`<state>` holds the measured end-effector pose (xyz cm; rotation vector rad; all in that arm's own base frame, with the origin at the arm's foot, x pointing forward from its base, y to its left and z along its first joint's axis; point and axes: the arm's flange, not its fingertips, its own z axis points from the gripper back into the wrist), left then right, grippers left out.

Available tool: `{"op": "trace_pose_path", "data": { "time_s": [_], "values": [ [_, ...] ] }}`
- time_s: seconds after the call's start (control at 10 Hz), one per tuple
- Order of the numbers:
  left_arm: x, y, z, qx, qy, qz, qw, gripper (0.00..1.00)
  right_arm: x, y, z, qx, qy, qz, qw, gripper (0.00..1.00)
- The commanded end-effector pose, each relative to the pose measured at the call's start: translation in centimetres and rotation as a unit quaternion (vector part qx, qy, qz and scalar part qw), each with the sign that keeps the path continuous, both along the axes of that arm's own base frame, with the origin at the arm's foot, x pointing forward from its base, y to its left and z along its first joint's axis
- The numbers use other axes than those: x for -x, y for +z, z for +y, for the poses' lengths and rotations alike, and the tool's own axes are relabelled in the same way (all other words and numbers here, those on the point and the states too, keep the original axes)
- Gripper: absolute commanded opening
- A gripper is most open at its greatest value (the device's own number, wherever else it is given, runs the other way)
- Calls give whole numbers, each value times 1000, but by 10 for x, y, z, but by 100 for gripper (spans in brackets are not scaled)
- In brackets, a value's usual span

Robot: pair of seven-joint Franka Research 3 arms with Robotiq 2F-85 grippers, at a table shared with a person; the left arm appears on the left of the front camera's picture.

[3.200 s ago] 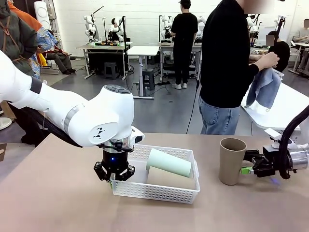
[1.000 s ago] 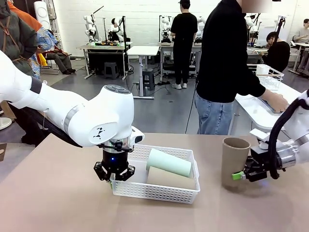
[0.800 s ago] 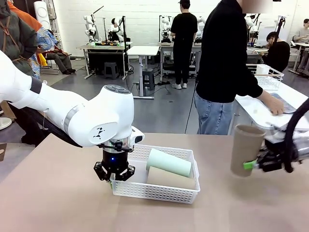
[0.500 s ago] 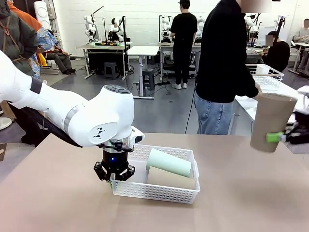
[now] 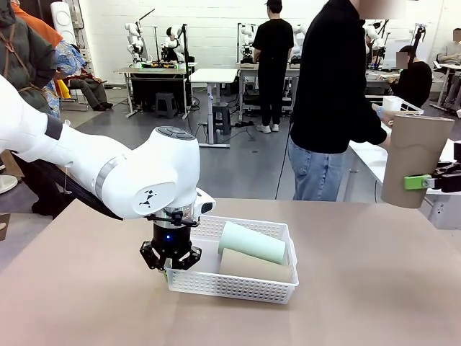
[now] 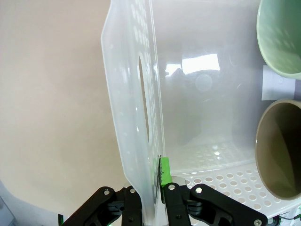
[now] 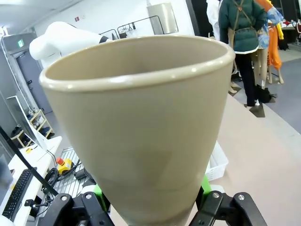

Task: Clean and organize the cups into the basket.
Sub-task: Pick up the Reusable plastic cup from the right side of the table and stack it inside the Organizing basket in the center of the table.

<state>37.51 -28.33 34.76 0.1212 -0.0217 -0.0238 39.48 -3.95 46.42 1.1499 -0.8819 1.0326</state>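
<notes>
your left tool point(image 6: 159, 174) clamps the basket's point(image 5: 241, 285) end wall; your right tool point(image 5: 426, 182) holds a tan cup point(image 5: 414, 155) high above the surface's point(image 5: 360, 288) right edge.

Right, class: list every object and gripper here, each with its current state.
basket: on table, one end wall gripped.
mint cup: on its side inside basket.
lower tan cup: on its side inside basket.
held tan cup: mouth up, off the table.
left gripper: shut on basket.
right gripper: shut on held tan cup.
</notes>
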Motion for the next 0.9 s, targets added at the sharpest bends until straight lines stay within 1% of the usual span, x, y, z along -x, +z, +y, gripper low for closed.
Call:
{"op": "trace_pose_path", "data": {
  "time_s": [0.0, 0.1, 0.2, 0.3, 0.4, 0.5, 0.6, 0.7, 0.8],
  "values": [
    [1, 1, 1, -1, -4, -3, 1000, 0, 0, -4, -2, -9, 9, -7, 1000, 27],
    [1, 1, 1, -1, -4, -3, 1000, 0, 0, -4, -2, -9, 9, -7, 1000, 27],
    [1, 1, 1, -1, -4, -3, 1000, 0, -1, -3, 0, -1, 2, 0, 1000, 81],
    [1, 1, 1, -1, -4, -3, 1000, 0, 11, 24, 18, 85, -12, -44, 995, 81],
    [1, 1, 1, -1, -4, -3, 1000, 0, 14, 47, 44, 150, -5, -55, 987, 81],
    [1, 1, 1, -1, -4, -3, 1000, 0, 12, 65, 78, 228, 5, -54, 972, 81],
    [1, 1, 1, -1, -4, -3, 1000, 0, 10, 74, 108, 296, 17, -46, 954, 81],
    [1, 1, 1, -1, -4, -3, 1000, 0, 8, 78, 139, 354, 34, -34, 934, 81],
    [1, 1, 1, -1, -4, -3, 1000, 0, 5, 76, 169, 404, 58, -15, 913, 81]
  ]
}}
